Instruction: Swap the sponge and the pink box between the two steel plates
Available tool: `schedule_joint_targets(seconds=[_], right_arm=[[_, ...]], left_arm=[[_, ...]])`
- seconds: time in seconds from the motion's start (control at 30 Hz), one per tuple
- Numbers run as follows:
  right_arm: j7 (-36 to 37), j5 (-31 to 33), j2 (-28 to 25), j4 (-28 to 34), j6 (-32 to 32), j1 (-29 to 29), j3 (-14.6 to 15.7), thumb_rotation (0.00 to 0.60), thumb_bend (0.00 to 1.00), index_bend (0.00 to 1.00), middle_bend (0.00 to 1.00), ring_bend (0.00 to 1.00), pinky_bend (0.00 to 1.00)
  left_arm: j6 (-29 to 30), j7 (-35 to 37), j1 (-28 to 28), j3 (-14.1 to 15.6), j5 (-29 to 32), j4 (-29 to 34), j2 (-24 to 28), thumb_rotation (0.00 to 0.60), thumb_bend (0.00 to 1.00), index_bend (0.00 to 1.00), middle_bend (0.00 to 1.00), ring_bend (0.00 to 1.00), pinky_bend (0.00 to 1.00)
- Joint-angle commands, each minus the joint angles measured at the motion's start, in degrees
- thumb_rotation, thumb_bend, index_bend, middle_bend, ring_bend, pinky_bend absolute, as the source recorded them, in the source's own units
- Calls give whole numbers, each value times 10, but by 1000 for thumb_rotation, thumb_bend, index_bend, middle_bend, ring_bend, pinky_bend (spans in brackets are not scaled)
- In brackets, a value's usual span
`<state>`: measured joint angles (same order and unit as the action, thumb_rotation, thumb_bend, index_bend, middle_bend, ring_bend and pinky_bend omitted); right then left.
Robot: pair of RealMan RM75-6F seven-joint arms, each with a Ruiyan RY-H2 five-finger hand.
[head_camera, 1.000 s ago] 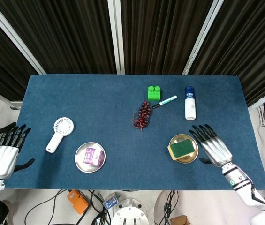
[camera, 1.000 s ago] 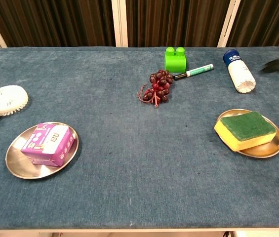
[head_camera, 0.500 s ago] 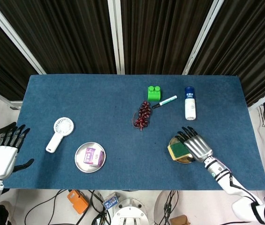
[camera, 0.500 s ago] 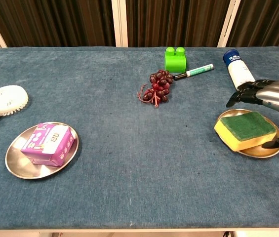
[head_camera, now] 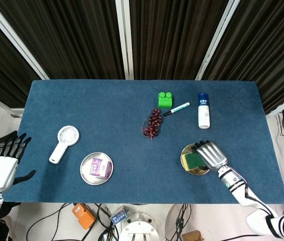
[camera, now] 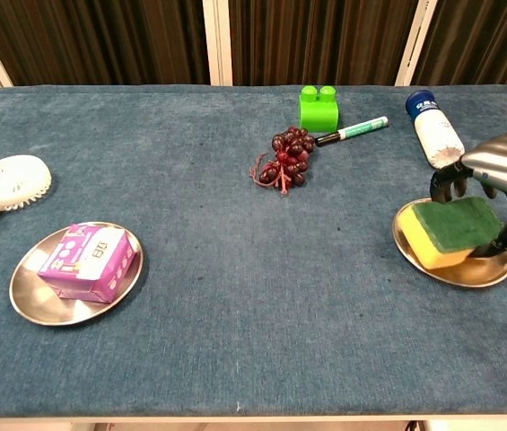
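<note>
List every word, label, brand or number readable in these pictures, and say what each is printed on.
No text can be read for certain.
Pink box on the left steel plate: purple and white print, too small to read.
White bottle: dark print by its blue cap, blurred.
Green marker: marks on the barrel, too small.
Sponge, gripped by the right hand, white fan and green block: no lettering visible.

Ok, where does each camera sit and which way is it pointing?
Head view: high up, looking steeply down on the whole table; shows the left hand off the table's left edge and the right hand with its forearm.
Chest view: low at the near edge, looking across the tabletop toward the curtains; only the right hand shows.
Both share the right hand gripping the sponge, the pink box and both plates.
</note>
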<state>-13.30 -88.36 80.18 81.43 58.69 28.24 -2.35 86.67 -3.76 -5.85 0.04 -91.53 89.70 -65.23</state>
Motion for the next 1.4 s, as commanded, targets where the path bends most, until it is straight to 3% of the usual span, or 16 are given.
schedule_joint_targets(seconds=[0.03,0.23,0.43,0.73,0.8,0.87,0.97,1.0,1.1,1.17,1.4], right_arm=[[12,-7,1,1,12,1,-3,600,318,689,533,483,573],[-7,9,2,46,1,32,-37,600,318,686,533,483,573],[-80,75,55,76,-59,103,-96,600,318,678,533,482,573],[-227,224,173,10,-121,205,-139,600,317,634,533,482,572],[-246,246,193,-8,-125,222,-141,600,318,582,529,460,568],[-264,268,214,-29,-128,239,-142,600,318,466,479,416,562],[-279,304,230,-45,-139,258,-142,600,317,84,264,269,498],[-282,312,231,-45,-140,262,-142,600,317,14,195,210,458],[-289,323,226,-34,-130,266,-135,600,296,0,44,71,341],[-286,319,215,-15,-115,261,-129,600,242,0,8,20,283],[-258,283,118,105,-60,211,-92,600,199,0,0,0,225]], left_arm=[[0,0,0,0,0,0,0,600,107,23,0,0,0],[-8,-4,-3,3,-2,3,1,600,107,23,0,0,0],[-15,-8,-6,5,-3,4,0,600,107,23,0,0,0],[-21,1,-8,5,-1,2,4,600,107,23,0,0,0],[-24,2,-10,6,-1,1,5,600,107,23,0,0,0],[-27,3,-11,7,-2,1,6,600,107,23,0,0,0],[-29,5,-13,8,-3,1,7,600,107,23,0,0,0],[-30,6,-13,9,-4,1,7,600,107,23,0,0,0],[-30,7,-13,12,-8,1,8,600,106,23,0,0,0],[-31,6,-14,14,-11,0,8,600,106,23,0,0,0],[-53,7,-24,27,-28,1,6,600,107,23,0,0,0]])
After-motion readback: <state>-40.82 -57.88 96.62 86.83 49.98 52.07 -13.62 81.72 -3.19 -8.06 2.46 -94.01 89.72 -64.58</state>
